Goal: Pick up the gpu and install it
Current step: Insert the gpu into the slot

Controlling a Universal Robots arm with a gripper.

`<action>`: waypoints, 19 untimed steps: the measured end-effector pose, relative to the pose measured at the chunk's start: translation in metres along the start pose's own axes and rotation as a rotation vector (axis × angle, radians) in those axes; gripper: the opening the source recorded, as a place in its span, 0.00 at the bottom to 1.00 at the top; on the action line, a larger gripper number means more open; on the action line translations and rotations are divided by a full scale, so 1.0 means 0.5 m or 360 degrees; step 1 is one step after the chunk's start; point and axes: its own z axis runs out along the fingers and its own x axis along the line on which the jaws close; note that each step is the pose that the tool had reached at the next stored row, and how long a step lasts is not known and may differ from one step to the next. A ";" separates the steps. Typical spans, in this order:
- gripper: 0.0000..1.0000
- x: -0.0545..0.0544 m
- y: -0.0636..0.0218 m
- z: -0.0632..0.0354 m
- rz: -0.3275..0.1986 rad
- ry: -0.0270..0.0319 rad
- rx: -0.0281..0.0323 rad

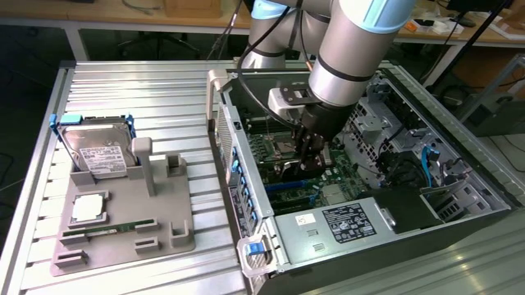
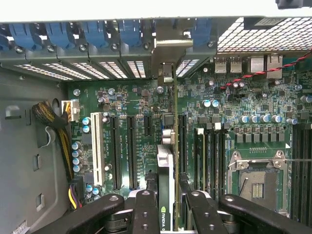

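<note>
- One gripper [image 1: 305,161], lowered inside open computer case [image 1: 459,203], fingers [image 2: 146,209] clamped on both faces of gpu [image 2: 165,195].
- Gpu: held edge-on between the finger pads, upright over green motherboard [image 2: 234,105], silver bracket end [image 2: 168,58] toward the case's rear slot wall.
- Lower edge of card close above a black expansion slot [image 2: 181,141]; seated or not, cannot tell.
- Grey parts tray [image 1: 123,227] at exterior view's left, well apart, carrying hard drive [image 1: 94,147] and memory stick [image 1: 119,228].
</note>
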 end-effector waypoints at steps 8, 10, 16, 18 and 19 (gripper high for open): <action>0.27 0.004 -0.003 0.030 0.0001 0.00077 0.00002; 0.27 0.004 -0.004 0.029 0.0001 0.00078 0.00002; 0.27 0.004 -0.003 0.030 0.0002 0.00108 0.00002; 0.27 0.004 -0.003 0.032 0.0003 0.00111 0.00001; 0.27 0.004 -0.003 0.034 0.0003 0.00110 0.00001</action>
